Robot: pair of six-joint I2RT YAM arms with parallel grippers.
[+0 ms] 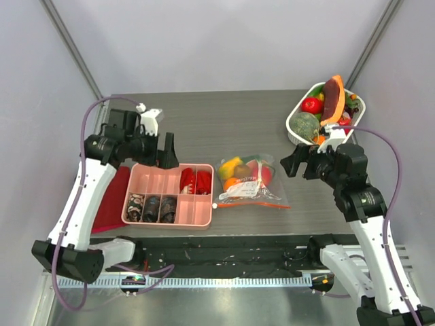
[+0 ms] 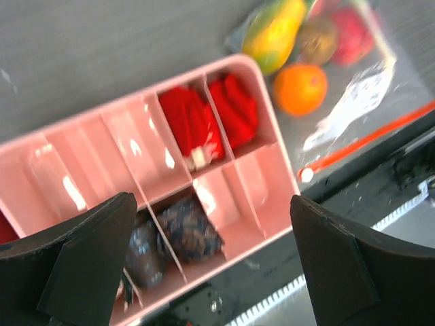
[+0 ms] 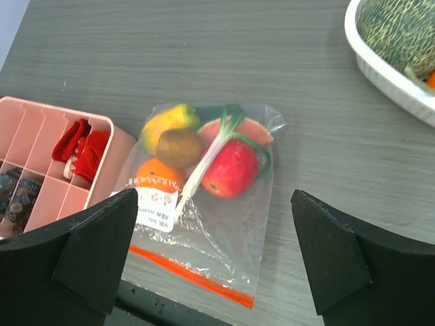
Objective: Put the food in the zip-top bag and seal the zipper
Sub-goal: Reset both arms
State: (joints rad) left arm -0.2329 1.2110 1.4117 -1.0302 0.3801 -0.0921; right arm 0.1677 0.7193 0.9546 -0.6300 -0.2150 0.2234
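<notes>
At the near edge of the table (image 1: 224, 122), the pink tray (image 1: 155, 180) sits left of centre, with a red cloth (image 1: 112, 200) against its left side. Dark round lumps (image 1: 151, 207) occupy the near-row compartments at its left; red crinkled pieces (image 1: 195, 180) occupy two far-row compartments towards its right. Just right of the tray, the zip-top bag (image 3: 224, 231) lies flat on the table at centre. Its zipper (image 3: 190, 275) runs along the near edge, with a small white slider (image 2: 307, 174) at the end nearest the tray. Whether the mouth is pressed fully shut cannot be determined. The food (image 3: 230, 170) inside the bag comprises a yellow-green fruit, a brown kiwi, an orange, a red fruit, a watermelon slice and a white-and-green stalk, all bunched at the far end of the bag. The left gripper (image 2: 211, 224) hangs over the tray, jaws spread wide, nothing between them. The right gripper (image 3: 214, 204) hangs above the table just right of the bag, between it and the basket, jaws likewise spread wide and holding nothing. At the far right corner stands the white basket (image 1: 293, 129), holding further toy produce, including a netted green melon (image 1: 306, 124), a red piece and a long brown-orange piece, well apart from the bag.
</notes>
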